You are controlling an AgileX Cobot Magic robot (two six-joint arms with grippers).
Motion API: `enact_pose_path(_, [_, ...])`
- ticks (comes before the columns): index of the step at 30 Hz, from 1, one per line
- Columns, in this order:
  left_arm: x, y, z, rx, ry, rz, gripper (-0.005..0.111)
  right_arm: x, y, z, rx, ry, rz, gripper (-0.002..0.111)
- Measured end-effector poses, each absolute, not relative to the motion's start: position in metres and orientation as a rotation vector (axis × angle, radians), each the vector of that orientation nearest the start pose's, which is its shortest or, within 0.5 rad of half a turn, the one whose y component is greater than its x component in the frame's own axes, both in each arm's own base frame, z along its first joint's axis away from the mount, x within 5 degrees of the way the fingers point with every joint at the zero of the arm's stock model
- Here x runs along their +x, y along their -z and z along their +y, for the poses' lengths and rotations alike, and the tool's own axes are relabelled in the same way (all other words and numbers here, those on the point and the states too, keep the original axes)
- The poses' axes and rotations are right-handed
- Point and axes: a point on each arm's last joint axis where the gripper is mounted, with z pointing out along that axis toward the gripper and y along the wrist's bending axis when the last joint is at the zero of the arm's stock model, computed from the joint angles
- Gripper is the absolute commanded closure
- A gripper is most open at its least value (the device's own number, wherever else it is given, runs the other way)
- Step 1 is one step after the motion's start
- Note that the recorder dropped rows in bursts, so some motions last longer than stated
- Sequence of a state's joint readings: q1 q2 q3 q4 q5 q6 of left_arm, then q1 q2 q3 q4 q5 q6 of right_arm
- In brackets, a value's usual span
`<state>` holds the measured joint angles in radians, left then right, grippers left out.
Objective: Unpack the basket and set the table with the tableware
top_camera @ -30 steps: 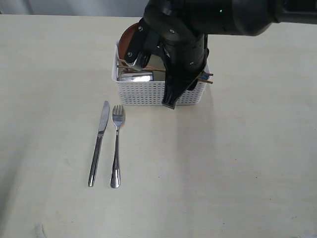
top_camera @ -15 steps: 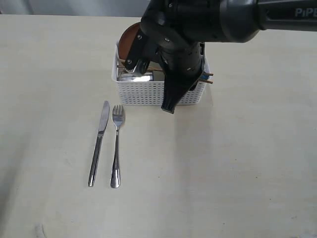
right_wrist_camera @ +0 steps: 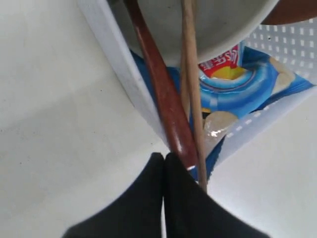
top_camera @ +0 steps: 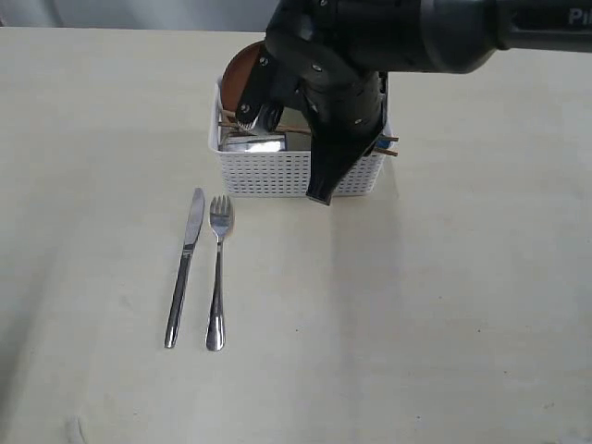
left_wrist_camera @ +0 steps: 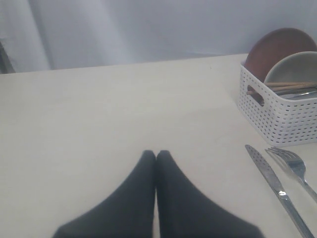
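The white basket point(top_camera: 277, 174) stands at the back middle of the table point(top_camera: 444, 305). In it are the brown plate point(top_camera: 238, 70), the off-white bowl point(left_wrist_camera: 296, 65), the steel cup point(top_camera: 255, 144), the wooden spoon point(right_wrist_camera: 162, 94) and the chopsticks point(right_wrist_camera: 191, 74). The knife point(top_camera: 185, 266) and fork point(top_camera: 217, 273) lie side by side on the table in front of it. My right gripper point(top_camera: 321, 195) is shut and empty, its tips point(right_wrist_camera: 163, 156) right by the spoon's handle end at the basket's wall point(right_wrist_camera: 121, 64). My left gripper point(left_wrist_camera: 156, 153) is shut and empty over bare table, well away from the basket point(left_wrist_camera: 277, 116).
A blue snack packet point(right_wrist_camera: 250, 84) lies on the basket's floor under the bowl point(right_wrist_camera: 213, 25). The right arm's dark bulk point(top_camera: 370, 37) hides much of the basket's inside. Bare tabletop spreads to the left, right and front of the cutlery.
The right arm has shifted slightly above the basket, its fingertip dipping and coming back. Nothing was taken hold of; knife and fork lie as before.
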<state>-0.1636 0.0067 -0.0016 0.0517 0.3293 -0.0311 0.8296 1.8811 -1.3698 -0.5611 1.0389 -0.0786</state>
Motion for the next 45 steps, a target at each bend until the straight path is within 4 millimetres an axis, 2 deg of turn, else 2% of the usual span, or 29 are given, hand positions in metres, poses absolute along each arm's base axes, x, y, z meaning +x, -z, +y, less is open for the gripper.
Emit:
enact_pose_path(4, [0.054,-0.184,-0.007,0.153,0.088,1.812,0.107,0.281,-0.231,0.247,-1.515,0.565,2.318,0.109])
enact_pose_path(7, [0.054,-0.184,-0.007,0.153,0.088,1.812,0.107,0.277,-0.234,0.249,-1.502,0.480,2.339,0.107])
enact_pose_path(9, [0.054,-0.184,-0.007,0.153,0.088,1.812,0.107,0.275,-0.233,0.251,-1.504,0.438,2.356,0.099])
enact_pose_path(13, [0.054,-0.184,-0.007,0.153,0.088,1.812,0.107,0.275,-0.232,0.252,-1.488,0.404,2.370,0.064])
enact_pose_path(15, [0.054,-0.184,-0.007,0.153,0.088,1.812,0.107,0.276,-0.230,0.252,-1.468,0.394,2.377,0.057])
enact_pose_path(21, [0.054,-0.184,-0.007,0.153,0.088,1.812,0.107,0.284,-0.223,0.250,-1.430,0.502,2.367,0.061])
enact_pose_path(25, [0.054,-0.184,-0.007,0.153,0.088,1.812,0.107,0.288,-0.208,0.250,-1.455,0.571,2.384,0.061])
enact_pose_path(27, [0.054,-0.184,-0.007,0.153,0.088,1.812,0.107,0.290,-0.200,0.251,-1.465,0.595,2.391,0.065])
enact_pose_path(29, [0.054,-0.184,-0.007,0.153,0.088,1.812,0.107,0.292,-0.197,0.251,-1.464,0.615,2.389,0.074])
enact_pose_path(31, [0.054,-0.184,-0.007,0.153,0.088,1.812,0.107,0.293,-0.196,0.251,-1.463,0.629,2.381,0.090])
enact_pose_path(32, [0.054,-0.184,-0.007,0.153,0.088,1.812,0.107,0.293,-0.196,0.251,-1.464,0.637,2.376,0.105])
enact_pose_path(33, [0.054,-0.184,-0.007,0.153,0.088,1.812,0.107,0.294,-0.196,0.251,-1.465,0.650,2.365,0.108])
enact_pose_path(41, [0.054,-0.184,-0.007,0.153,0.088,1.812,0.107,0.295,-0.199,0.249,-1.469,0.684,2.354,0.109])
enact_pose_path(45, [0.054,-0.184,-0.007,0.153,0.088,1.812,0.107,0.291,-0.220,0.244,-1.441,0.673,2.329,0.109])
